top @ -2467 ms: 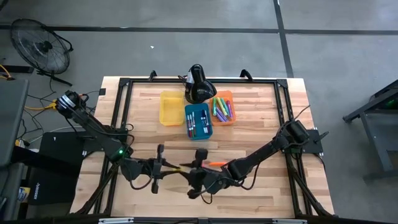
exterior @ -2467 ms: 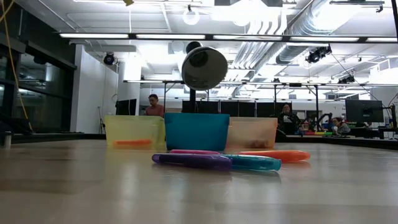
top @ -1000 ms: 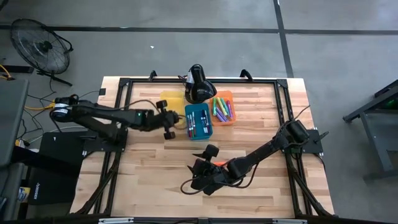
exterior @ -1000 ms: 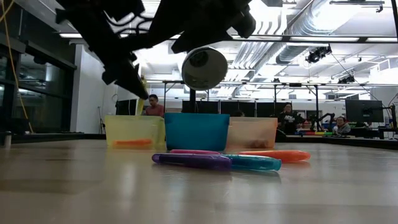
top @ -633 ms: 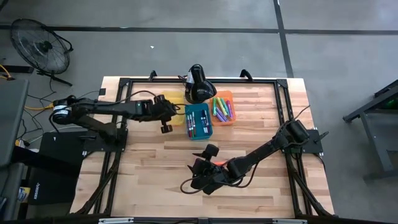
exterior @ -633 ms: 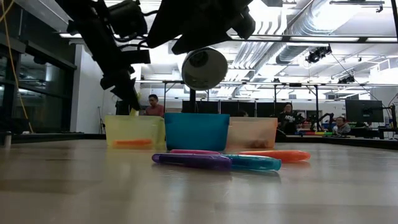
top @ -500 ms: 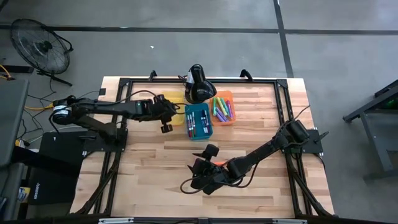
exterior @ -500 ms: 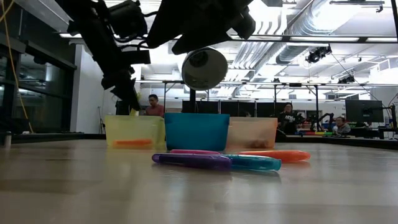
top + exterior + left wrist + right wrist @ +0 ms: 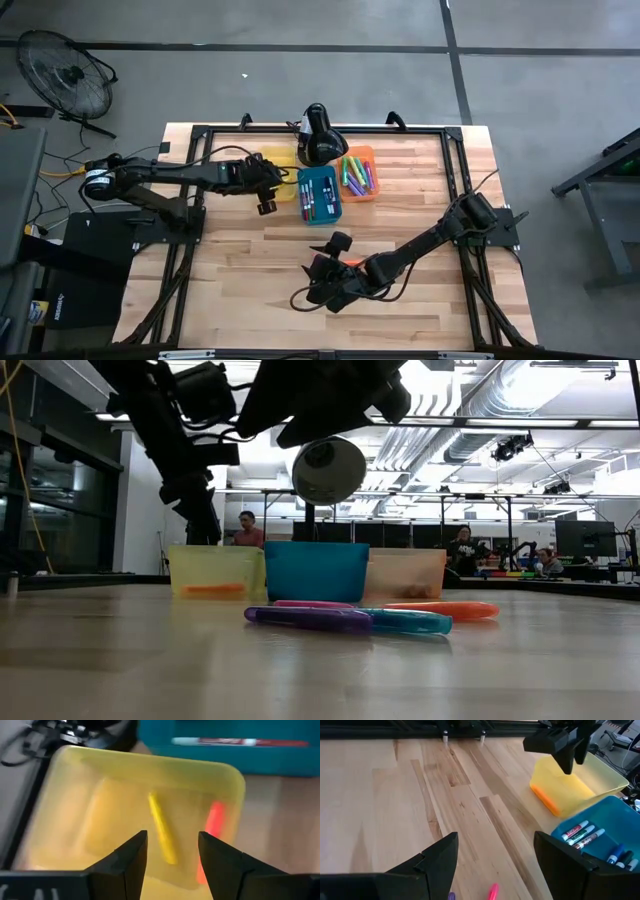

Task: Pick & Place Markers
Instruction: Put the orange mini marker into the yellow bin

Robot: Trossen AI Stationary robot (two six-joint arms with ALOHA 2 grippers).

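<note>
Now both jaws gape empty; two markers [image 9: 162, 834] lie in yellow bin [image 9: 75, 810].

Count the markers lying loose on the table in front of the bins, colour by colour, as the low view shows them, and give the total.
Purple marker: 1
Pink marker: 1
Teal marker: 1
Orange marker: 1
Total: 4

A light butcher-block table [image 9: 240, 260] carries yellow [image 9: 272, 172], blue [image 9: 320, 196] and orange bins [image 9: 358, 174], plus loose markers [image 9: 345, 618].
</note>
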